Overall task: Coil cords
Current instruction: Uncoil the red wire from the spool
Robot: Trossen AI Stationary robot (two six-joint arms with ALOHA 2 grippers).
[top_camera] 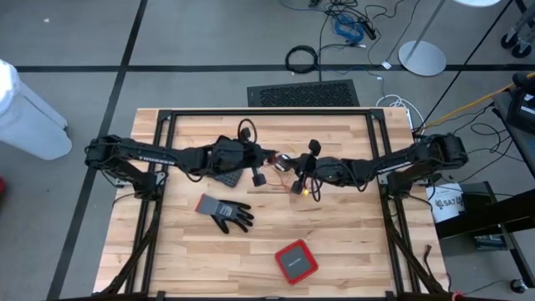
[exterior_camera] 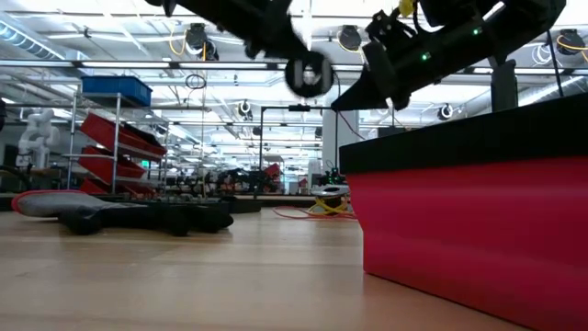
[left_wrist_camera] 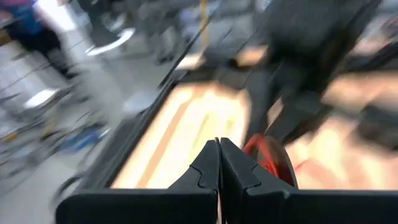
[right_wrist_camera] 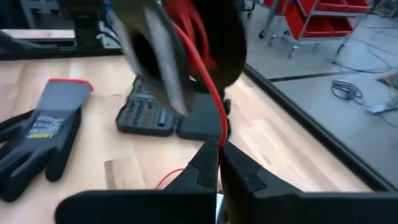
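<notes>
The right gripper pinches the red wire, which runs straight up to the left gripper, also squeezed tight.

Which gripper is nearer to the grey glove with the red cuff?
Left. The left gripper hangs just above-right of the grey glove in the high view; the right gripper is farther right.

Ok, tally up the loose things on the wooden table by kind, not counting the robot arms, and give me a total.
Thin cords: 2, the red cord and the yellow cord
Gloves: 1, the grey glove
Red boxes: 1, the red box
Black tool cases: 1, the bit case
Total: 5
</notes>
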